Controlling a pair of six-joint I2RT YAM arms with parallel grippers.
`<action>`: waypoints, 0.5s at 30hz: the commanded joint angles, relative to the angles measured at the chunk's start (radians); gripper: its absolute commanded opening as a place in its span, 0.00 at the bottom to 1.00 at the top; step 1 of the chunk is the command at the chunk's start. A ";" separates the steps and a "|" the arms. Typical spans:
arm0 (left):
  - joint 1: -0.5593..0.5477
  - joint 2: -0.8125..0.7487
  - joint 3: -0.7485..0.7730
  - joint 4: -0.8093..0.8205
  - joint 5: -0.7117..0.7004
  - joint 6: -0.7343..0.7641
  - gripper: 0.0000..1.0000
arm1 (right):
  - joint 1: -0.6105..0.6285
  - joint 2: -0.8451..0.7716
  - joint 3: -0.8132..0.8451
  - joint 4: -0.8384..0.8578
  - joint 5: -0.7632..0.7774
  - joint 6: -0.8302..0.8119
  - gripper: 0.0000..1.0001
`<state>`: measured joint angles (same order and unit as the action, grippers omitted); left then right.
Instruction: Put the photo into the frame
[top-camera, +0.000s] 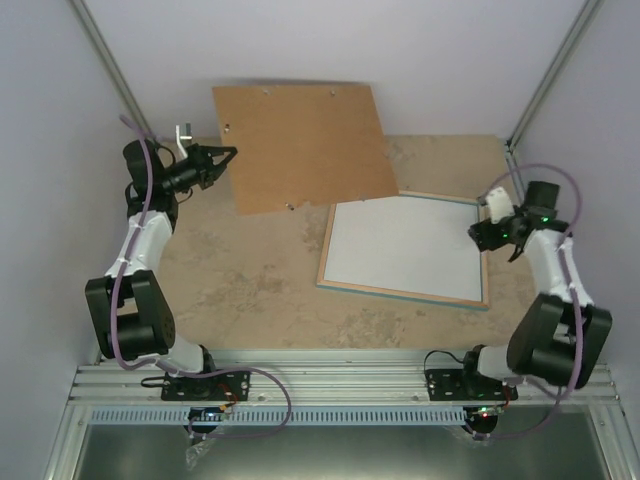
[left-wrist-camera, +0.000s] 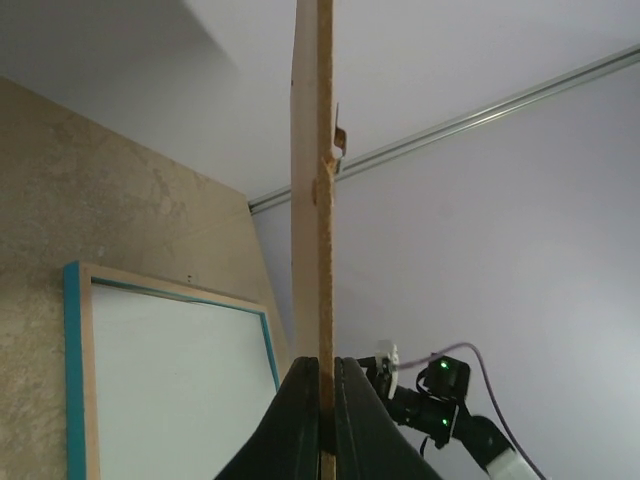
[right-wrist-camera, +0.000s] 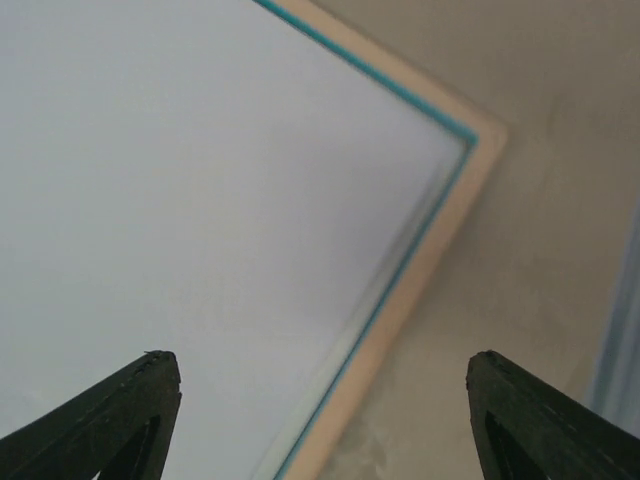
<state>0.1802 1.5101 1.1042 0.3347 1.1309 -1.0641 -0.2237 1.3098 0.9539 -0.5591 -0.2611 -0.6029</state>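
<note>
The frame (top-camera: 400, 292) lies flat on the table, right of centre, bare wood side up with a thin turquoise inner line. A plain white sheet (top-camera: 405, 245) fills its opening. I cannot tell whether this is the photo; no printed picture shows. My right gripper (top-camera: 483, 235) hovers over the frame's right rim (right-wrist-camera: 440, 250) and stands open (right-wrist-camera: 322, 358), holding nothing. My left gripper (top-camera: 228, 155) is shut on the left edge of the brown backing board (top-camera: 300, 145), held up off the table at the back. The left wrist view shows that board edge-on (left-wrist-camera: 318, 200) between the fingers (left-wrist-camera: 300, 420).
The table top (top-camera: 250, 280) is mottled beige stone. White walls with metal corner posts (top-camera: 110, 60) close in the back and sides. The lifted board's near right corner overhangs the frame's far left corner. The arm bases sit on an aluminium rail (top-camera: 330, 375) at the near edge.
</note>
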 joint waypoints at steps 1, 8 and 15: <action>-0.002 -0.053 -0.006 0.069 0.005 0.014 0.00 | -0.188 0.168 0.090 -0.195 -0.197 0.053 0.75; -0.002 -0.056 -0.018 0.086 0.003 0.009 0.00 | -0.316 0.415 0.169 -0.198 -0.224 0.152 0.61; -0.003 -0.053 -0.024 0.087 0.007 0.012 0.00 | -0.313 0.539 0.207 -0.152 -0.260 0.214 0.55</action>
<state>0.1802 1.4982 1.0760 0.3401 1.1267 -1.0580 -0.5369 1.7844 1.1126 -0.7204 -0.4667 -0.4454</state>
